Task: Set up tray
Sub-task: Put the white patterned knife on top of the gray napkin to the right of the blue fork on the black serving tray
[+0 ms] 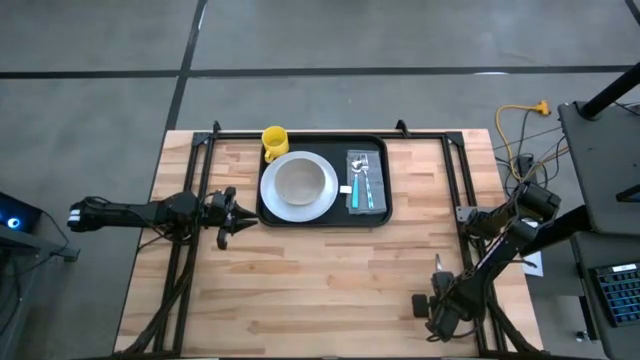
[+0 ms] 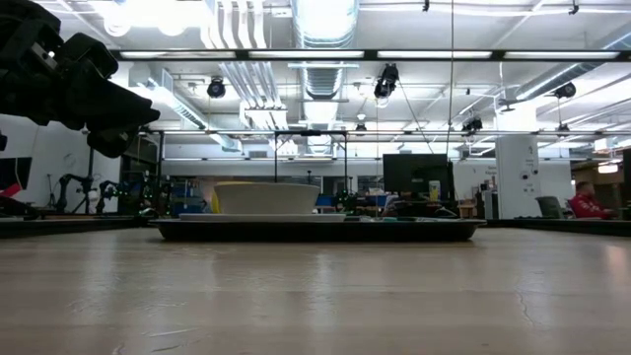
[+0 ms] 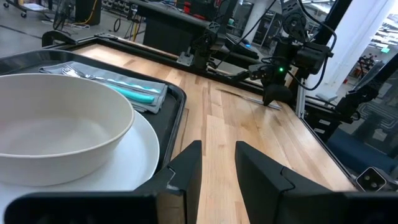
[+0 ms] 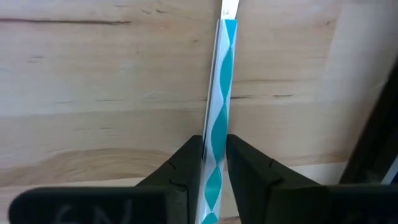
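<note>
The tray (image 1: 324, 216) is a flat black rectangle with rounded corners and a low raised rim, sitting at the far middle of the wooden tabletop (image 1: 330, 280). On it a white plate (image 1: 322, 206) carries a white bowl (image 1: 300, 181); beside them lies a grey napkin (image 1: 375, 200) with teal-handled cutlery (image 1: 361, 180) on top. A yellow mug (image 1: 274, 141) stands at the tray's far left corner, whether on the rim or just beside it I cannot tell. The left hand (image 1: 232, 214) hovers just left of the tray, its 2 fingers (image 3: 186, 168) a narrow gap apart, holding nothing. The right hand (image 4: 214, 163) is at the tabletop's near right, pinching a teal-and-white utensil (image 4: 222, 93) by the handle
</note>
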{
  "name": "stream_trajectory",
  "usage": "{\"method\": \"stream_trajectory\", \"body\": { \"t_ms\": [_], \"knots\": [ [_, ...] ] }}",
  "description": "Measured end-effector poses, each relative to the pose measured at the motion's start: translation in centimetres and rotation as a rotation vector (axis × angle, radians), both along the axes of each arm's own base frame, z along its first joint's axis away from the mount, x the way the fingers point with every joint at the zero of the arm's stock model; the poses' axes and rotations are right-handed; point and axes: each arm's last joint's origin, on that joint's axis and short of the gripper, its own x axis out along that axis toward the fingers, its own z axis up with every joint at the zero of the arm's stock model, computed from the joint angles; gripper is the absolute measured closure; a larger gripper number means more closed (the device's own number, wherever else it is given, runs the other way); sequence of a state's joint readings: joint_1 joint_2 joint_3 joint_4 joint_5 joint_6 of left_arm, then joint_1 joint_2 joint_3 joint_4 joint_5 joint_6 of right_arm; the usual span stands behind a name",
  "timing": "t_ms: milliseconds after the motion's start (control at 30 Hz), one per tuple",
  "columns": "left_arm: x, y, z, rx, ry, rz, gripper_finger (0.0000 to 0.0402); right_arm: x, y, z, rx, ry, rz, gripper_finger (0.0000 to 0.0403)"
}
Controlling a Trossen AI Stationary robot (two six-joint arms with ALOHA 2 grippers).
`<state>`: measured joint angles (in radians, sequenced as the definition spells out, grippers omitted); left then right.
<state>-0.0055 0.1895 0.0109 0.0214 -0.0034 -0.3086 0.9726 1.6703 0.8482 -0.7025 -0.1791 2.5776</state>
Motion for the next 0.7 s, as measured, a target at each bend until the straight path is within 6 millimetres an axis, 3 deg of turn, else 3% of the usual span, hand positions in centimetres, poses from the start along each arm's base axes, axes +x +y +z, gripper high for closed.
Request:
{"method": "stream_trajectory", "body": {
  "t_ms": [233,433,700],
  "knots": [
    [0.00,0.00,0.00,0.000,0.000,0.000,0.0320,0.01,-0.02,-0.01,0.001,-0.003,0.023,0.0343],
    [0.00,0.00,0.00,0.000,0.000,0.000,0.0320,0.07,-0.07,-0.01,0.003,-0.004,0.038,0.0380],
    [0.00,0.00,0.00,0.000,0.000,0.000,0.0320,0.94,-0.74,0.55,0.035,-0.005,0.024,0.0381]
  ]
}}
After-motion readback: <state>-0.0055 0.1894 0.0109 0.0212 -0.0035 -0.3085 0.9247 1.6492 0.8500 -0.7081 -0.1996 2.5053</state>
